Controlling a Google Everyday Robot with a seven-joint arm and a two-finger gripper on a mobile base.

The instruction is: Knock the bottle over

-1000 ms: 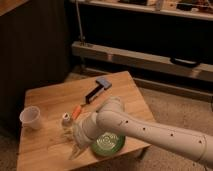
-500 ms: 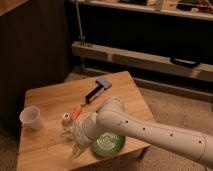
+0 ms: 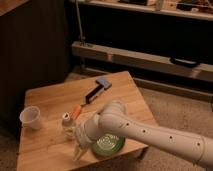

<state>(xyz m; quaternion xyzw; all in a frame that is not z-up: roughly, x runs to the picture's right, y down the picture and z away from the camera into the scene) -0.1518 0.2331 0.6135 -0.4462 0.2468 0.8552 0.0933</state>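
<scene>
Pincer beside the upright bottle

The pincer [image 3: 77, 148] hangs just on the near side of the bottle [image 3: 66, 123], well above the desk [image 3: 50, 97]; whether it is wide or narrow I cannot tell. The bottle stands upright, cap up. Just behind the bottle lies an orange marker [image 3: 76, 111]; the cup [image 3: 31, 118] stands apart to the bottle's left in the view, a green dish [image 3: 110, 144] to its near right under the arm. My judgement: a push too low may only slide the bottle, and a wide sweep could catch the marker or topple the cup
</scene>
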